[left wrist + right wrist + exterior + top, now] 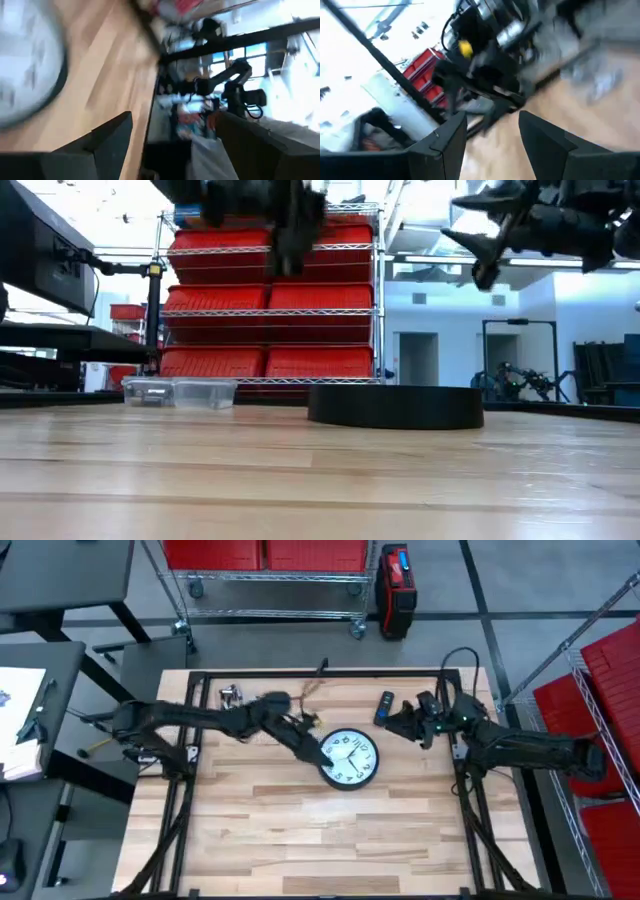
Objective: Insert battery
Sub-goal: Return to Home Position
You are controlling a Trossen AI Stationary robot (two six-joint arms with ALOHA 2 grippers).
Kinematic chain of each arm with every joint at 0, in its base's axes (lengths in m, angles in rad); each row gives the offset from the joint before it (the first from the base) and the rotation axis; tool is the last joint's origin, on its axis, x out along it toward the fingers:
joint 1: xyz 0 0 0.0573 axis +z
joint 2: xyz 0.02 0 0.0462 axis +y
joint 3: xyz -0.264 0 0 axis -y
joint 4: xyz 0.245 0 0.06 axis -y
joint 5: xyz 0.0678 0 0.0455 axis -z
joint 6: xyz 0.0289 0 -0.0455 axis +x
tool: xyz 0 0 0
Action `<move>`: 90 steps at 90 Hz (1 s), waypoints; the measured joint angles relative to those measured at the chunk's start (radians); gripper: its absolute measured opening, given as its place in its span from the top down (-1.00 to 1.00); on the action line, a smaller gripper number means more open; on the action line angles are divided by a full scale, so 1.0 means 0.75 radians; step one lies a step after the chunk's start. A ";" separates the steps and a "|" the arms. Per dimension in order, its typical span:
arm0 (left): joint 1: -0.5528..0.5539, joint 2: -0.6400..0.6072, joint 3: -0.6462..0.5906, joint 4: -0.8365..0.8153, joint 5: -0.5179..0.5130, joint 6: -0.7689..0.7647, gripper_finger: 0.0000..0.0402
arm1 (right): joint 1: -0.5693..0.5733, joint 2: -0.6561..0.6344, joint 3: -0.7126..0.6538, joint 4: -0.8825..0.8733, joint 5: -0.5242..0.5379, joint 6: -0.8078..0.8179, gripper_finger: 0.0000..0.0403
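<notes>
Bare bench [300, 480] planks run up to the low camera, and the first thing on them is the wall clock [396, 406], seen there edge-on as a flat black disc. From above, the clock [349, 759] lies face up near the middle of the bench, a little toward the back, with a white dial and a black rim. The left gripper [312, 747] hangs over the clock's left rim, its arm reaching in from the left side of the bench. The low view shows it raised well clear of the wood. In the left wrist view its two dark fingers [112, 137] stand wide apart with nothing between them, so it is released. The right gripper [393, 721] is up in the air to the clock's back right, just beside the dark remote [384, 708] that lies near the bench's back edge. Its fingers [447, 137] are likewise spread and empty. A clear plastic container [232, 695] sits at the back left of the bench, well apart from the clock. Beyond the bench stands a wire shelf of red bins [270, 330], with a red and black case [396, 590] on the floor beside it.
</notes>
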 joint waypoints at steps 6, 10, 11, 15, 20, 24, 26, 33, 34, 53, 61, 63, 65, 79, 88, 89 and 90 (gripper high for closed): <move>-0.023 -0.090 0.017 -0.112 -0.111 0.193 -0.35 | 0.029 0.000 0.008 -0.029 0.055 -0.206 0.15; -0.041 -0.137 0.021 -0.163 -0.181 0.325 -0.35 | 0.045 0.003 0.017 -0.080 0.115 -0.277 0.17; -0.044 -0.148 0.021 -0.174 -0.196 0.354 -0.35 | 0.048 0.006 0.020 -0.096 0.132 -0.287 0.17; -0.054 -0.191 0.021 -0.218 -0.239 0.441 -0.35 | 0.057 0.010 0.032 -0.164 0.199 -0.306 0.22; -0.060 -0.239 0.021 -0.272 -0.289 0.509 -0.35 | 0.062 0.008 0.041 -0.263 0.245 -0.308 0.34; -0.058 -0.275 0.023 -0.319 -0.327 0.544 -0.33 | 0.067 0.002 0.047 -0.331 0.252 -0.307 0.48; -0.056 -0.289 0.023 -0.344 -0.346 0.558 -0.31 | 0.071 -0.007 0.048 -0.363 0.251 -0.306 0.57; -0.048 -0.330 0.023 -0.417 -0.391 0.595 -0.20 | 0.108 -0.063 0.048 -0.481 0.231 -0.305 0.88; -0.047 -0.336 0.023 -0.426 -0.395 0.600 -0.18 | 0.114 -0.074 0.048 -0.497 0.231 -0.305 0.91; 0.004 -0.424 0.022 -0.482 -0.450 0.685 0.15 | 0.297 -0.436 0.048 -0.909 0.580 -0.270 0.99; 0.017 -0.434 0.022 -0.484 -0.475 0.713 0.21 | 0.375 -0.582 0.027 -0.988 0.713 -0.285 0.97; 0.020 -0.434 0.022 -0.481 -0.479 0.714 0.22 | 0.389 -0.611 0.019 -0.991 0.735 -0.289 0.97; 0.023 -0.434 0.022 -0.481 -0.484 0.714 0.22 | 0.403 -0.637 0.010 -0.991 0.754 -0.296 0.96; 0.040 -0.417 0.022 -0.521 -0.519 0.713 0.23 | 0.459 -0.746 -0.079 -0.845 0.842 -0.331 0.95; 0.041 -0.413 0.021 -0.523 -0.520 0.661 0.23 | 0.465 -0.768 -0.132 -0.840 0.854 -0.314 0.95; 0.041 -0.414 0.021 -0.522 -0.520 0.659 0.23 | 0.465 -0.770 -0.139 -0.839 0.854 -0.308 0.95; 0.041 -0.414 0.021 -0.520 -0.520 0.658 0.23 | 0.465 -0.772 -0.146 -0.837 0.855 -0.303 0.95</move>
